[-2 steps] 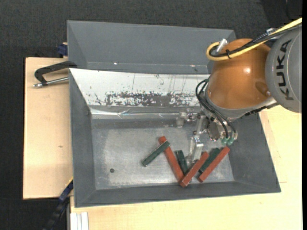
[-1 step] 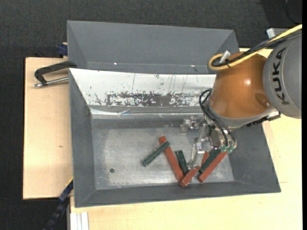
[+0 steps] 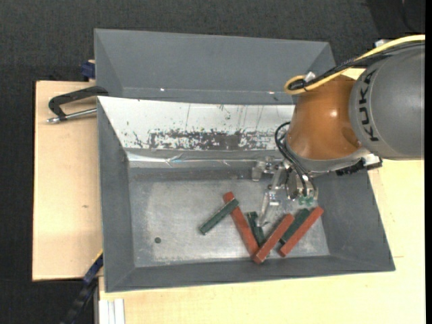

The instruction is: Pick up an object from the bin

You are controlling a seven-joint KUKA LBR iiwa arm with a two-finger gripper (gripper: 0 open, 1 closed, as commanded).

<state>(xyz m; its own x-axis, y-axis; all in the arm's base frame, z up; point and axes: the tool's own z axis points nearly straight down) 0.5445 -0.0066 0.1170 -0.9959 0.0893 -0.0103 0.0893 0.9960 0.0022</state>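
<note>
In the right half of the grey metal bin (image 3: 162, 208), the claw (image 3: 270, 208) hangs below the arm's orange wrist cover (image 3: 320, 123), low over the floor. Whether the claw is apart or together cannot be told, and nothing can be made out in its grasp. Its tip lies just above a short dark green bar (image 3: 255, 229), which sits between 2 red bars that meet in a V near the bin's front wall: a long red bar (image 3: 241, 227) slanting from upper left to lower right, and a second red bar (image 3: 275, 238) slanting the other way. Just right of the V, beside and roughly parallel to the second red bar, lie a green bar (image 3: 302, 229) and another red bar. A green bar (image 3: 217, 220) lies tilted left of the V, its upper end touching or nearly touching the long red bar.
</note>
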